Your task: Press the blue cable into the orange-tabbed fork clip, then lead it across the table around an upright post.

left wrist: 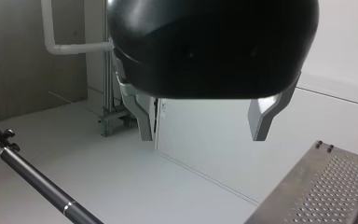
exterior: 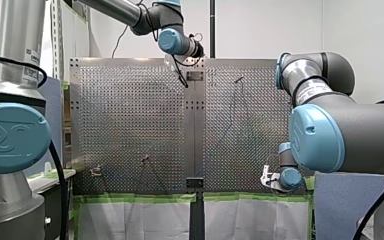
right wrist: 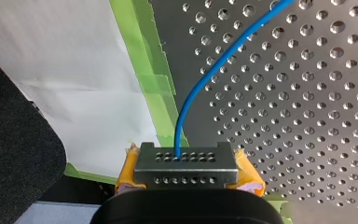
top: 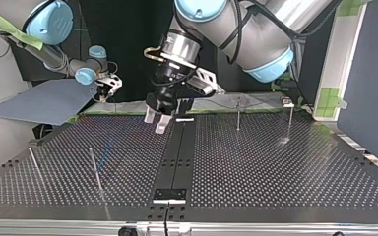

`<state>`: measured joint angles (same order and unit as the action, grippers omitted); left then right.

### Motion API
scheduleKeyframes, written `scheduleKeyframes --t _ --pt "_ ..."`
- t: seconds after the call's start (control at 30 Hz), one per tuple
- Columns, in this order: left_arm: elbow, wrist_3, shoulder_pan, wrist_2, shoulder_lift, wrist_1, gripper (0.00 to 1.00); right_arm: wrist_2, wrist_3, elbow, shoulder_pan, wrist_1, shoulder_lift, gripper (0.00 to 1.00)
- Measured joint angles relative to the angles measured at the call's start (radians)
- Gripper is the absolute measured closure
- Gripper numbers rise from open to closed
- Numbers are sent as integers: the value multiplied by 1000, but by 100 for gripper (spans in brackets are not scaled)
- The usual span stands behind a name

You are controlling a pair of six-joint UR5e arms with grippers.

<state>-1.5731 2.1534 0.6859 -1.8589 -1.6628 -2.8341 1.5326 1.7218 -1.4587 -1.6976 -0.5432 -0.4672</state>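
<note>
Two UR5e arms fill the scene. My left arm (exterior: 130, 12) stretches in high and long, its wrist out over the far edge of the perforated table (exterior: 130, 115) in the front view. My right arm (exterior: 340, 130) is folded tight, elbow up, forearm dropping to the table's near edge at that view's lower right.

Now the table: a wide metal plate of holes, split down the middle by a black centre strip (top: 174, 157). Green tape (right wrist: 154, 88) lines its near edge, and a white sheet (exterior: 135, 220) hangs below. A white wall (exterior: 265, 25) stands behind, and a dark blue-grey panel (top: 44, 101) sits off the table at the top view's left.

On to the left gripper (top: 156, 121): it hovers high above the plate beside the centre strip, pale fingers spread, nothing between them. Its wrist view looks past a table corner to pale floor and a black pole (left wrist: 37, 179).

The right gripper (right wrist: 186, 168) is low at the taped edge, yellow pads (right wrist: 128, 172) clamped in either side of a holed metal piece, and the blue cable (right wrist: 209, 70) comes out of that grip, arching away over the holes.

Smallest of all are the thin upright posts (top: 94, 167), standing well apart on both halves. I can't make out the fork clip.
</note>
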Motion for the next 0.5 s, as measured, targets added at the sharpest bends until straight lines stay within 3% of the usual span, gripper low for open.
scheduleKeyframes --t 0.5 --pt "-157 -4 -17 8 0 157 0 0 -3 0 -1 1 -3 100"
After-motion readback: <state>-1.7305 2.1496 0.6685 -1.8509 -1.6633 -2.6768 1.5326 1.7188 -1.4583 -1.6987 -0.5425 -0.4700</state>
